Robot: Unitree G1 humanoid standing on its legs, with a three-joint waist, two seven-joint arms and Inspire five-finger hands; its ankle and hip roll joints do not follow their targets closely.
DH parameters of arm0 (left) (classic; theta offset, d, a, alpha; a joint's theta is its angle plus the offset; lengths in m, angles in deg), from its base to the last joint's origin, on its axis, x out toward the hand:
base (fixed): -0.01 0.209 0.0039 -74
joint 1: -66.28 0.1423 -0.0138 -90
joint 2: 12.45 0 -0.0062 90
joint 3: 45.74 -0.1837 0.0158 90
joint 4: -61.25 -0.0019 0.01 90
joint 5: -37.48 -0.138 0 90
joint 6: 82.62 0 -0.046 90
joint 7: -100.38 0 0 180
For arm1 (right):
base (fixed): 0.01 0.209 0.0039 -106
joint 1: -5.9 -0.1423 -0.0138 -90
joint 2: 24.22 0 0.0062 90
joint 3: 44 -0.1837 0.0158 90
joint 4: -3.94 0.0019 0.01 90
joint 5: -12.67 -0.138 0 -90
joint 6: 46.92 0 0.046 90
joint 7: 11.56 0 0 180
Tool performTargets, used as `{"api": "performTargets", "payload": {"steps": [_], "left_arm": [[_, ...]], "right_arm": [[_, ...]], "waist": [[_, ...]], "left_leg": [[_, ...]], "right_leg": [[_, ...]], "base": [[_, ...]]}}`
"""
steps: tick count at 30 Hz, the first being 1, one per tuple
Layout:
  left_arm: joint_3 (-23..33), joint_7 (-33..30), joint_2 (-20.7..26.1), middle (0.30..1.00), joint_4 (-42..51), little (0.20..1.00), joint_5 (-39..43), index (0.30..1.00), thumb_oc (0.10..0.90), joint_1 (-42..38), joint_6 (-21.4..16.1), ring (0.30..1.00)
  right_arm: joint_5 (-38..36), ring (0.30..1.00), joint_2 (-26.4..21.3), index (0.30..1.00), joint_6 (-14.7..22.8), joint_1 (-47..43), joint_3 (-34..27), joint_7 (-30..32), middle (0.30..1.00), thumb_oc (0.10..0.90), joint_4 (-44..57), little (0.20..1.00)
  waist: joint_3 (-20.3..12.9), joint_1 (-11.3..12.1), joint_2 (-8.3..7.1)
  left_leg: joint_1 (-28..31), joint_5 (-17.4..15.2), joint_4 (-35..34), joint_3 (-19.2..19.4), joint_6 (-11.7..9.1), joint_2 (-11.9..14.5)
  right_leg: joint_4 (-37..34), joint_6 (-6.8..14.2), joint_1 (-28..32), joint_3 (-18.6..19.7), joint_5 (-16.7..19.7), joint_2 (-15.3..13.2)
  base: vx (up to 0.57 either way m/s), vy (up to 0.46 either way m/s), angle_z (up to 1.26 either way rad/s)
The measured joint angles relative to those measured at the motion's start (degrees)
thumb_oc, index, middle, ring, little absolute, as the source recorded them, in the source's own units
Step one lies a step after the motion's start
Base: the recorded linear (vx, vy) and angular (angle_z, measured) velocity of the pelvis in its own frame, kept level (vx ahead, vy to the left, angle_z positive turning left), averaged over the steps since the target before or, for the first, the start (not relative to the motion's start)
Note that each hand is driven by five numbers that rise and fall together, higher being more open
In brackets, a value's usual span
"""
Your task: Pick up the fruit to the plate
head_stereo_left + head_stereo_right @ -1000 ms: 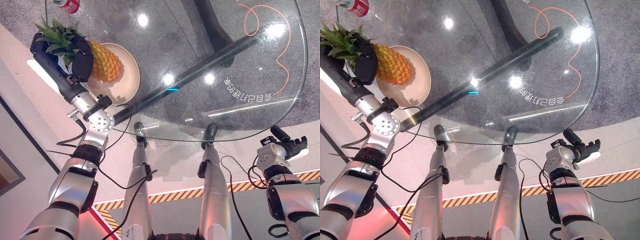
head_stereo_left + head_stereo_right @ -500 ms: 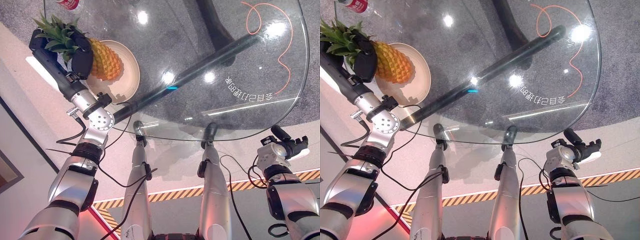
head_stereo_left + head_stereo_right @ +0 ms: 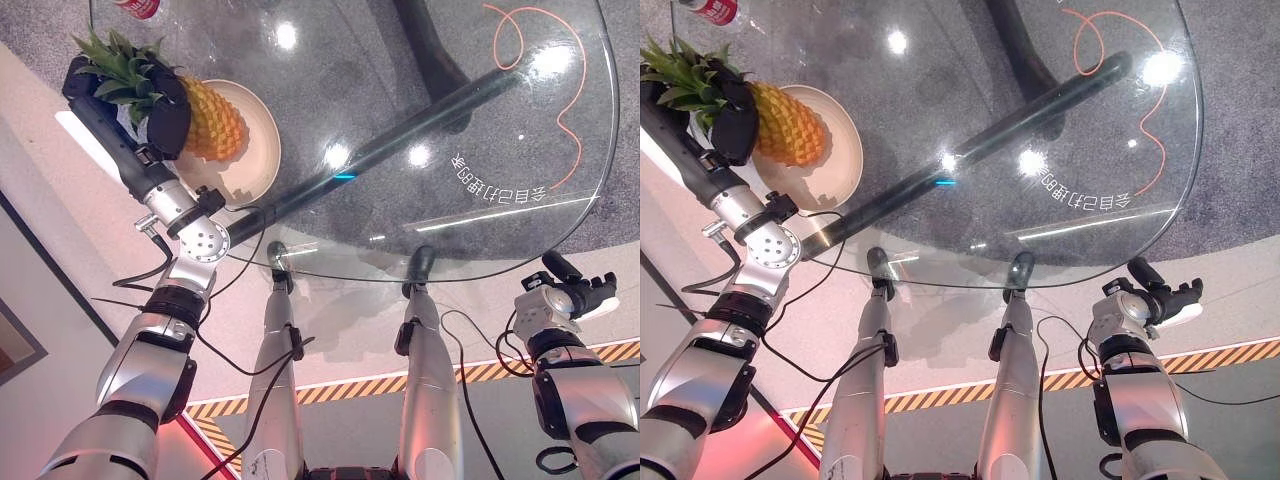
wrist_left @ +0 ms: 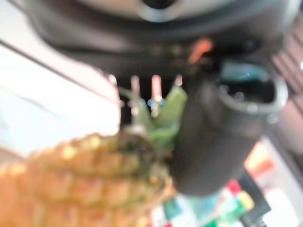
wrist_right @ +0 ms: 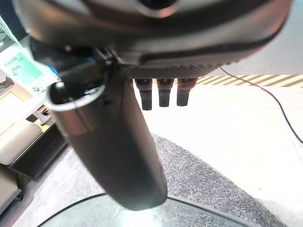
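Fruit numbered one: a single pineapple [image 3: 208, 122] lay on the one plate [image 3: 257, 150] on the glass table [image 3: 420, 120], the left hand [image 3: 160, 112] curled round its leafy crown. The right hand [image 3: 580, 295] hung off the table's edge, fingers straight and holding nothing.

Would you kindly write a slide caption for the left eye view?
Left hand grips a yellow pineapple over the cream round plate on the glass table.
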Motion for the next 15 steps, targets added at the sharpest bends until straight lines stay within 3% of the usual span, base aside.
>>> {"api": "performTargets", "payload": {"steps": [15], "left_arm": [[-0.96,0.52,-0.43,0.589,1.21,0.538,-1.58,0.589,0.438,1.64,-1.68,0.589]], "right_arm": [[-0.26,0.900,0.03,0.900,0.34,-0.29,-0.05,0.11,0.900,0.800,-0.86,0.900]], "waist": [[0.00,0.67,0.00]], "left_leg": [[-0.05,0.01,0.04,-0.48,-0.03,0.01]], "right_leg": [[0.10,0.01,0.00,-0.08,-0.02,0.04]], "base": [[0.00,0.000,0.00]]}}
